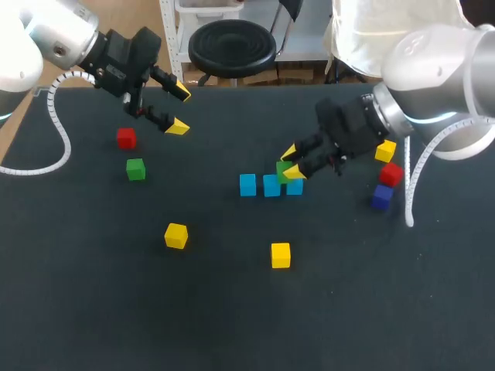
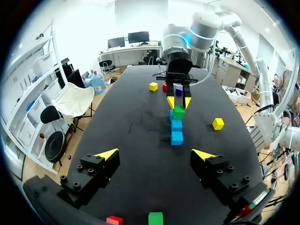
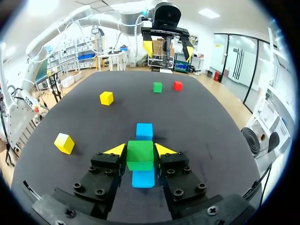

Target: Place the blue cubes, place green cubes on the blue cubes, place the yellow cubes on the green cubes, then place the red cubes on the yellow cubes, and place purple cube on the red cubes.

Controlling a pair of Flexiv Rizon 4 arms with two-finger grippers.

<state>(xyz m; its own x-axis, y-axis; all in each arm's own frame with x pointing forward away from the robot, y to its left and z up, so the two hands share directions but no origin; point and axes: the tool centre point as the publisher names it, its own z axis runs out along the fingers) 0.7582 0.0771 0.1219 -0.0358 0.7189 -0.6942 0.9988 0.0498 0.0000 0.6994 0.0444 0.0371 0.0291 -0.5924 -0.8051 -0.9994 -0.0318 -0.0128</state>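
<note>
Green cube (image 3: 140, 155), just right of centre in the head view, is sitting pinched in your right gripper (image 3: 139, 150) over the blue cubes (image 1: 271, 186), while your left gripper (image 1: 179, 109) is hanging wide open upper left; releasing off-centre is risking a topple.

1. You'll count three blue cubes (image 1: 247, 184)
2. You've got two green cubes (image 1: 135, 169)
3. Three yellow cubes (image 1: 175, 235)
4. Two red cubes (image 1: 126, 137)
5. One purple cube (image 1: 381, 197)
</note>
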